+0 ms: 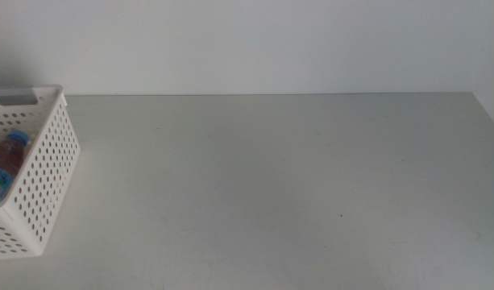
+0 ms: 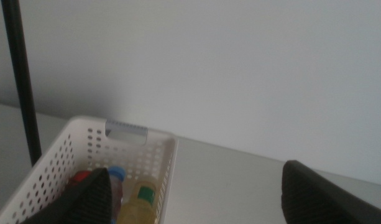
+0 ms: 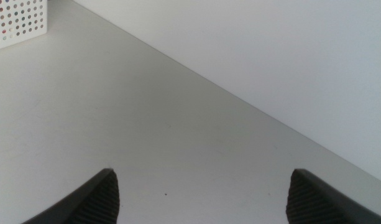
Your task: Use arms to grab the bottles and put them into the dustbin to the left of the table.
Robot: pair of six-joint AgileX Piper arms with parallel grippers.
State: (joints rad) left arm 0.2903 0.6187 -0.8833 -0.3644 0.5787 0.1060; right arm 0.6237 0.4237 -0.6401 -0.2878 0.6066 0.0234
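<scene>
From the middle view, the table (image 1: 271, 185) carries only the dustbin (image 1: 45, 173) at its left end, and through the open top I make out a blue-capped water bottle (image 1: 15, 138) lying inside with something red beside it; neither of my arms shows here. Through my left wrist view, my left gripper (image 2: 196, 196) hangs with jaws spread wide and empty, near the dustbin's rim, where the tea bottle (image 2: 140, 202) and the red soda can (image 2: 80, 178) rest inside. Through my right wrist view, my right gripper (image 3: 202, 199) is likewise parted, holding nothing over bare table. I judge all three bottles binned; nothing seems left.
</scene>
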